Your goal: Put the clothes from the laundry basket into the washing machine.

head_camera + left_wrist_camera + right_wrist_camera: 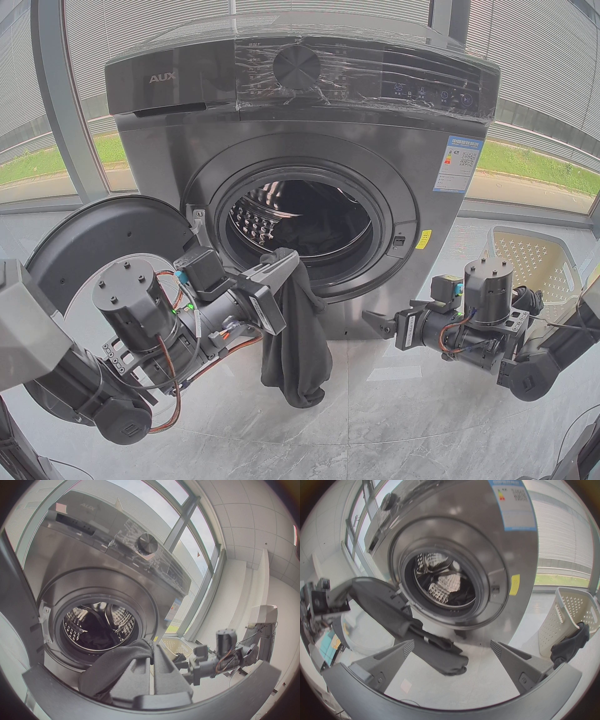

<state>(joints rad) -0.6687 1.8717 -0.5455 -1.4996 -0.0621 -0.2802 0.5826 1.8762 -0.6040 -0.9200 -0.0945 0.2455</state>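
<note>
The big grey washing machine stands in the middle, on a pale shiny floor. Its round door is swung wide open to the robot's left. The hole in the front is open, and you can see into the drum. Some dark clothes lie inside it.

The white laundry basket sits on the floor to the right of the machine, just behind the right arm. A small dark cloth hangs over its rim.

A long dark cloth hangs down in front of the machine, just below the bottom of the round hole. Its top end is pinched in the left gripper, and the rest hangs down toward the floor. I cannot tell if its bottom end touches the floor.

The left gripper is up near the lower edge of the hole, and its two fingers are squeezed together on the cloth.

The right gripper is low, by the bottom right of the machine. Its two fingers are spread wide apart and hold nothing.
</note>
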